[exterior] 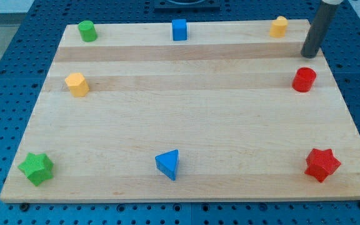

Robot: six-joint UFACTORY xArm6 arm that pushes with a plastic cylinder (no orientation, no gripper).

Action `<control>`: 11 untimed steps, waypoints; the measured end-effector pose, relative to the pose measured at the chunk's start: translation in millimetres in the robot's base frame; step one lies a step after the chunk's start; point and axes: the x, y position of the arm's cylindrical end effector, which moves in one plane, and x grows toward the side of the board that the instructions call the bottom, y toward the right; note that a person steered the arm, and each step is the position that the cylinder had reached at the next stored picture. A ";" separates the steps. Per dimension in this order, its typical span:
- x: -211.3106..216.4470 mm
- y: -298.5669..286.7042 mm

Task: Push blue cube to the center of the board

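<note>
The blue cube (179, 29) stands at the view's top edge of the wooden board (186, 119), near the middle of that edge. My tip (309, 55) is the lower end of a dark rod at the view's top right, touching down near the board's right edge. It is far to the right of the blue cube, just above the red cylinder (304, 80) and right of the small yellow block (279, 27). It touches no block.
A green cylinder (87, 30) sits at top left, a yellow hexagonal block (77, 84) at left, a green star (37, 168) at bottom left, a blue triangular block (168, 164) at bottom centre, a red star (322, 164) at bottom right.
</note>
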 end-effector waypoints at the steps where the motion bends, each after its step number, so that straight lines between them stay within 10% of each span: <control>1: -5.5 -32.8; 4: -2.8 -133.0; 7: -117.3 -178.4; 11: -116.3 -268.7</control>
